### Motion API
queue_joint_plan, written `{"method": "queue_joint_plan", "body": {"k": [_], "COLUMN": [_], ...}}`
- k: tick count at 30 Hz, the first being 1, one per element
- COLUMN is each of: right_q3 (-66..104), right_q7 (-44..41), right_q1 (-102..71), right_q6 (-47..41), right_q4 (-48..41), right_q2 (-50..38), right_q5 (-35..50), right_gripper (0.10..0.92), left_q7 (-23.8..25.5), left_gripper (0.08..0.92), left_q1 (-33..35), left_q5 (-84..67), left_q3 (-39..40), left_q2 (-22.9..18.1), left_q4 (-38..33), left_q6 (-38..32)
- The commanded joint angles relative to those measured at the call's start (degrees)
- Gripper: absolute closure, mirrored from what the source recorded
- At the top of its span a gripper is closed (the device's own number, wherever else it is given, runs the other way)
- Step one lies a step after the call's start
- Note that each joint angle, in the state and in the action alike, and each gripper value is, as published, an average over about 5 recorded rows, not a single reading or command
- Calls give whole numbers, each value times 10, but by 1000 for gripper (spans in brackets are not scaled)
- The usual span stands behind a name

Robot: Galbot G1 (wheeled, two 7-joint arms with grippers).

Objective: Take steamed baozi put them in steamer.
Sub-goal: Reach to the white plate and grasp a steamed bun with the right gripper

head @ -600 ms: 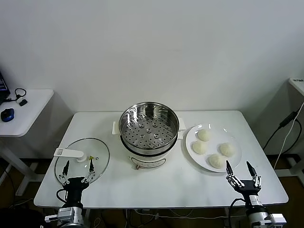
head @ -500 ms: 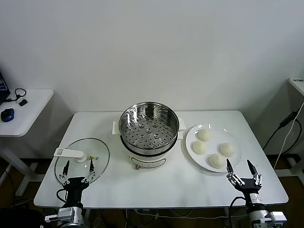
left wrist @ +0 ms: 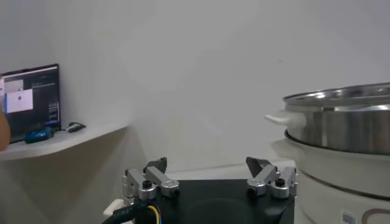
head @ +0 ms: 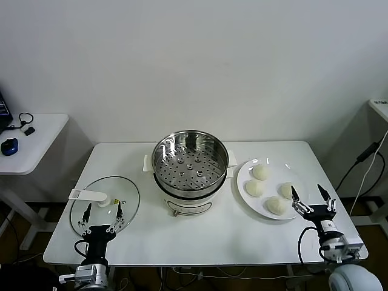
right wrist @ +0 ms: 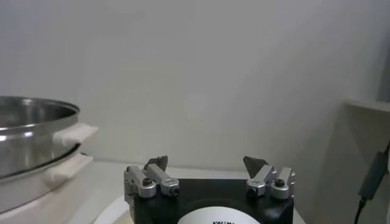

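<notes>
Four cream-white baozi lie on a flat white plate [head: 244, 182] at the table's right: one at the back [head: 260, 172], one at the left [head: 254, 188], one at the right [head: 287, 191], one at the front [head: 276, 205]. The steel steamer [head: 190, 159] stands mid-table with its perforated tray bare; it also shows in the left wrist view [left wrist: 341, 128] and the right wrist view [right wrist: 30, 137]. My right gripper [head: 310, 194] is open and empty, just right of the plate's front-right rim, beside the right baozi. My left gripper [head: 102, 210] is open and empty over the glass lid's near edge.
A round glass lid [head: 104, 200] with a white handle lies on the table's left. A side desk [head: 30, 136] with a mouse and headset stands at the far left. A cable hangs at the right beyond the table.
My right gripper has moved away from the table's front edge toward the plate, now level with the right baozi. The left gripper has shifted only slightly.
</notes>
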Motion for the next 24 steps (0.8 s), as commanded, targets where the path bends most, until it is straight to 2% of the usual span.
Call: {"method": "queue_joint_plan", "body": {"k": [1, 11, 24], "right_q3": [-41, -126, -292], "right_q7": [-22, -86, -201], "right_q1": [116, 235, 411], "right_q6": [-103, -156, -185], "right_q4": [-48, -123, -208], "right_q2": [-68, -161, -268], "right_q5": [-14, -36, -23], "right_gripper": [203, 203, 203], "left_q7": [4, 10, 17], "left_gripper": [177, 177, 177], "left_q1": [3, 10, 7], "left_q5": [0, 3, 14], "left_q3": [2, 6, 15], "left_q2": [-2, -3, -3], "left_q4": [-3, -9, 1], "left_q6": [-4, -10, -19]}}
